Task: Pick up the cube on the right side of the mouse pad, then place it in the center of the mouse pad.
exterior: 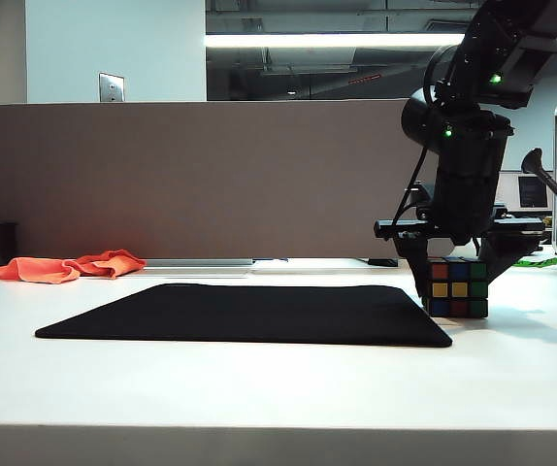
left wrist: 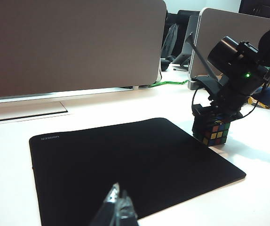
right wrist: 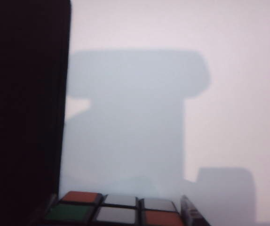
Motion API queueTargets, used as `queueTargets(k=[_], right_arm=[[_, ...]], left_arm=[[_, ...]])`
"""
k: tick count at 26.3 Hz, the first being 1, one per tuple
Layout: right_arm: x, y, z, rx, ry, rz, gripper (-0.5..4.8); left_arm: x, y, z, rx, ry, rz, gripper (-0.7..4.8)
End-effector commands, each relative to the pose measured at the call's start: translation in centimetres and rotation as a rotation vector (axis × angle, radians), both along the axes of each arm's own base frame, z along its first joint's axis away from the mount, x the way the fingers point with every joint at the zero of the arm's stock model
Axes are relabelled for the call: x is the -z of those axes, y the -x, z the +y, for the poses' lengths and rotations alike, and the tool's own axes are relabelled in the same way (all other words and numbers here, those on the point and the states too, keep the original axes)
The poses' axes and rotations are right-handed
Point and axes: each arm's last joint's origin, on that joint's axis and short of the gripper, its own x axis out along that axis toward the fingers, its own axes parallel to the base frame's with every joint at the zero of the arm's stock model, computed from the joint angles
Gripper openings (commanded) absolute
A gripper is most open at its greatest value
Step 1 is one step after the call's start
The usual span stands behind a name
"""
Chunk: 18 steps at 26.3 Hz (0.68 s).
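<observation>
The right gripper (exterior: 458,282) is tilted down over the small black-framed puzzle cube w/ red, blue, yellow, green stickers (exterior: 458,288), jaws closed in against its two sides, so it is gripping the cube. The cube is sitting on the white tabletop (exterior: 278,388), just off the right edge of the large thin black rectangular mouse pad (exterior: 249,313). Pad centre is lying to the left of the gripper in the exterior view; nothing is standing on the pad, so room looks open after a short lift. The left gripper (left wrist: 117,209) is hovering over the pad's near edge, well apart from the cube; its jaws are shut on nothing. A crumpled orange cloth (exterior: 63,266) is lying far left behind the pad.
</observation>
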Motion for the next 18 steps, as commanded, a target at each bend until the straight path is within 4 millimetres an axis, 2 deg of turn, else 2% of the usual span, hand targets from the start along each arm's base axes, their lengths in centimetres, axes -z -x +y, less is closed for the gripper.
queueTargets(k=[1, 10, 13, 18], right_arm=[[-0.6, -0.1, 0.1, 0.002, -0.010, -0.029, 3.13], [-3.6, 0.1, 0.0, -0.001, -0.052, -0.153, 3.13], [-4.0, 0.1, 0.0, -0.004, -0.059, -0.164, 3.13], [-5.3, -0.1, 1.0, -0.062, -0.127, -0.186, 3.13]], left_arm=[[-0.3, 0.0, 0.0, 0.000, -0.001, -0.019, -0.06], [-0.3, 0.0, 0.1, -0.021, 0.002, -0.019, -0.06], [-0.3, 0.0, 0.1, -0.022, 0.002, -0.019, -0.06], [-0.3, 0.0, 0.1, -0.022, 0.001, -0.019, -0.06]])
